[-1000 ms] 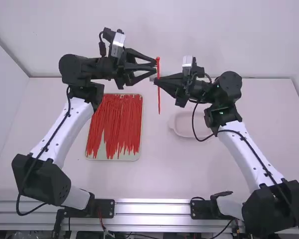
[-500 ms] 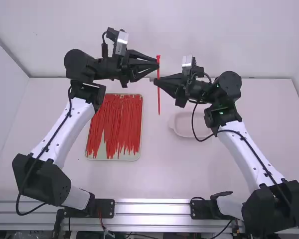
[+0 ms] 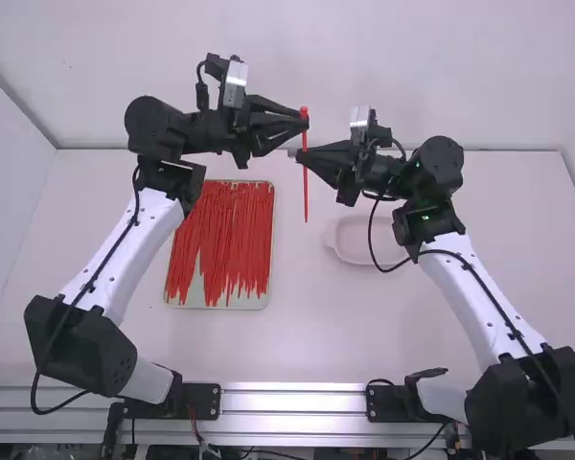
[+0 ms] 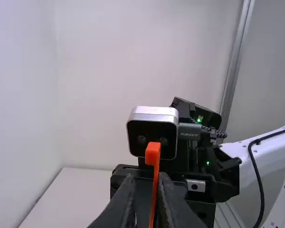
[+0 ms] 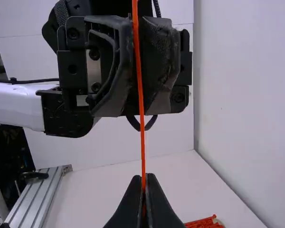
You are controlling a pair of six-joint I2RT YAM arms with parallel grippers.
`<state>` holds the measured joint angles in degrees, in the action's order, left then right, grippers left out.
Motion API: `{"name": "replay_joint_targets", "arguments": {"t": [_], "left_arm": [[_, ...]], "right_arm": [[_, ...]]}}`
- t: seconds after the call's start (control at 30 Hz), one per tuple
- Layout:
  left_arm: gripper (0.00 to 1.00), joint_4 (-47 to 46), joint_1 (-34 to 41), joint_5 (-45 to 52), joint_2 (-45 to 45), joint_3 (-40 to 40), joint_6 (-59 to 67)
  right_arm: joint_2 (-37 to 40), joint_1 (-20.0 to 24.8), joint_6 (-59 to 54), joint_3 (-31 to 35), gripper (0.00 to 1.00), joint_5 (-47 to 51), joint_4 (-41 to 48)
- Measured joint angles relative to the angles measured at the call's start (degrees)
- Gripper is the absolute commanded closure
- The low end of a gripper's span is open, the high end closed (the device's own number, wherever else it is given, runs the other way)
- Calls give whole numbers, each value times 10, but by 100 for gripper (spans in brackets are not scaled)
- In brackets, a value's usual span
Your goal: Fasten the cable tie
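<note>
High view: over the last second the left claw has been closing on the upright red cable tie. It now sits just under the top, while the right claw pinches lower, which suggests the strap is being handed to the left claw. The tail hangs free above the desk.

Left wrist view: the square head stands above the narrow left claw.

Right wrist view: the right claw is closed on the strap, which also runs between the left claw's pads.

Left fingers pinching upright red cable tie.
</note>
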<state>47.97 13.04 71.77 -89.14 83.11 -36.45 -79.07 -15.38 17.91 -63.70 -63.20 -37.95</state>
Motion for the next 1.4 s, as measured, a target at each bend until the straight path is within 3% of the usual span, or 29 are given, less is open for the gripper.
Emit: {"name": "replay_joint_targets", "arguments": {"t": [0.33, 0.37, 0.4, 0.43, 0.47, 0.5, 0.57, 0.93, 1.13, 1.4], "left_arm": [[98, 2, 0, 0, 0, 0, 0], [98, 2, 0, 0, 0, 0, 0], [98, 2, 0, 0, 0, 0, 0], [98, 0, 0, -1, 0, 0, 0], [98, -1, 0, -1, 0, 0, 0], [98, -2, 0, -1, 0, 0, 0], [98, -4, -2, -5, 0, 0, 0], [98, 3, -54, -22, 0, 0, -47], [98, -46, -66, -54, 0, 0, -42], [98, -283, -73, -149, 0, 49, 73]], "right_arm": [[0, 0, -1, 0, 100, 1, 0], [0, 0, -1, 0, 97, 1, 0], [0, 0, 1, 0, 76, 1, 0], [0, 0, 2, 0, 49, 1, 0], [0, 0, 3, 0, 31, 1, 0], [0, 0, 6, 0, 27, 2, 0], [0, 1, 18, 0, 1, 1, 0], [0, 38, 35, 0, 1, -42, 42], [0, 46, 14, 0, 1, -62, 58], [0, 46, -15, 0, 1, -5, 60]]}}
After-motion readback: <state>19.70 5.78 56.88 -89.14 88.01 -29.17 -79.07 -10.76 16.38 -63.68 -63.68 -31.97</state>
